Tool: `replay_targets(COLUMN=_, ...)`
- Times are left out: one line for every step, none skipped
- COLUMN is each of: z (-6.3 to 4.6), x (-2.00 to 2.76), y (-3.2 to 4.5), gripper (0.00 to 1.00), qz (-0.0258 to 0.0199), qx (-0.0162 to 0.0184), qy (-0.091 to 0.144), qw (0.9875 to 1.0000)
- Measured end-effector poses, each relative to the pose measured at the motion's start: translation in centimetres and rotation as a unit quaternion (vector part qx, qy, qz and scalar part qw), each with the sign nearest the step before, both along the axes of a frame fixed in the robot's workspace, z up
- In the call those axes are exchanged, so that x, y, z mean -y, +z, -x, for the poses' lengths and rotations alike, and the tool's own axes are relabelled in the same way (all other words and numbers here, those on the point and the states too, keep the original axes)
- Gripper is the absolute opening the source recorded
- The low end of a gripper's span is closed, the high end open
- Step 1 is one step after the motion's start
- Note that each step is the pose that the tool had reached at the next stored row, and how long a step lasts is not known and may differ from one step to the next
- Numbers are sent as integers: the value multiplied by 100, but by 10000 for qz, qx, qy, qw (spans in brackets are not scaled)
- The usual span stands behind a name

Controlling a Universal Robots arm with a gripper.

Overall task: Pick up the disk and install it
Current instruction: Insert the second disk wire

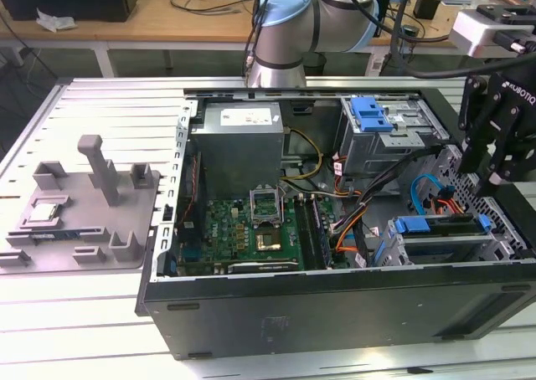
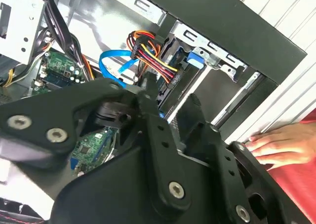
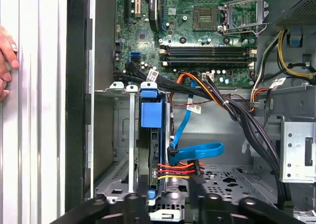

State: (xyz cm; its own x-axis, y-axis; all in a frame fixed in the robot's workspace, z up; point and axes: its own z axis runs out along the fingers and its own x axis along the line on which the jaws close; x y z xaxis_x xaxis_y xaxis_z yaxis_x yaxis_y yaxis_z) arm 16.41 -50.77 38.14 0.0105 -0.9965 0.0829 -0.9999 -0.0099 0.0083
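A green motherboard [image 3: 197, 41], blue ribbon cable [image 3: 197, 150], red-orange-yellow wires [image 3: 173, 170], blue carrier tab [image 3: 150, 115], black case [image 1: 335, 309], grey tray [image 1: 79, 217].

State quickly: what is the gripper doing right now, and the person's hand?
Gripper: open, holding nothing.
Person's hand: resting on the table, empty.

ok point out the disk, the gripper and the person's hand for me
disk [image 3: 149, 116]: first wrist view, on the blue tab of its carrier, seated in the drive cage.
gripper [image 1: 488, 172]: exterior view, between its fingertips above the drive cage.
hand [image 2: 279, 145]: second wrist view, on the back of the hand resting beside the case.
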Motion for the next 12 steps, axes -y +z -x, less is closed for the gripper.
replay_targets(z=14, x=-4, y=0, gripper=45, qz=1, qx=0, qy=1, qw=10000)
replay_targets(z=88, x=-13, y=0, gripper=39, qz=2, qx=0, qy=-15, qw=10000)
replay_targets(z=107, x=-16, y=0, gripper=39, qz=2, qx=0, qy=-32, qw=10000)
replay_targets(z=112, x=-17, y=-1, gripper=39, qz=3, qx=1, qy=-73, qw=10000)
replay_targets(z=113, x=-20, y=-3, gripper=39, qz=4, qx=1, qy=-108, qw=9999)
replay_targets(z=114, x=-23, y=-8, gripper=39, qz=4, qx=1, qy=-142, qw=9999)
replay_targets(z=115, x=-32, y=-17, gripper=39, qz=4, qx=1, qy=-188, qw=9998)
replay_targets(z=115, x=-38, y=-28, gripper=39, qz=4, qx=2, qy=-218, qw=9998)
replay_targets(z=114, x=-41, y=-37, gripper=39, qz=3, qx=3, qy=-239, qw=9997)
replay_targets(z=114, x=-42, y=-51, gripper=39, qz=4, qx=5, qy=-261, qw=9997)
replay_targets(z=114, x=-42, y=-62, gripper=39, qz=4, qx=6, qy=-272, qw=9996)
replay_targets(z=114, x=-42, y=-82, gripper=39, qz=4, qx=7, qy=-289, qw=9996)
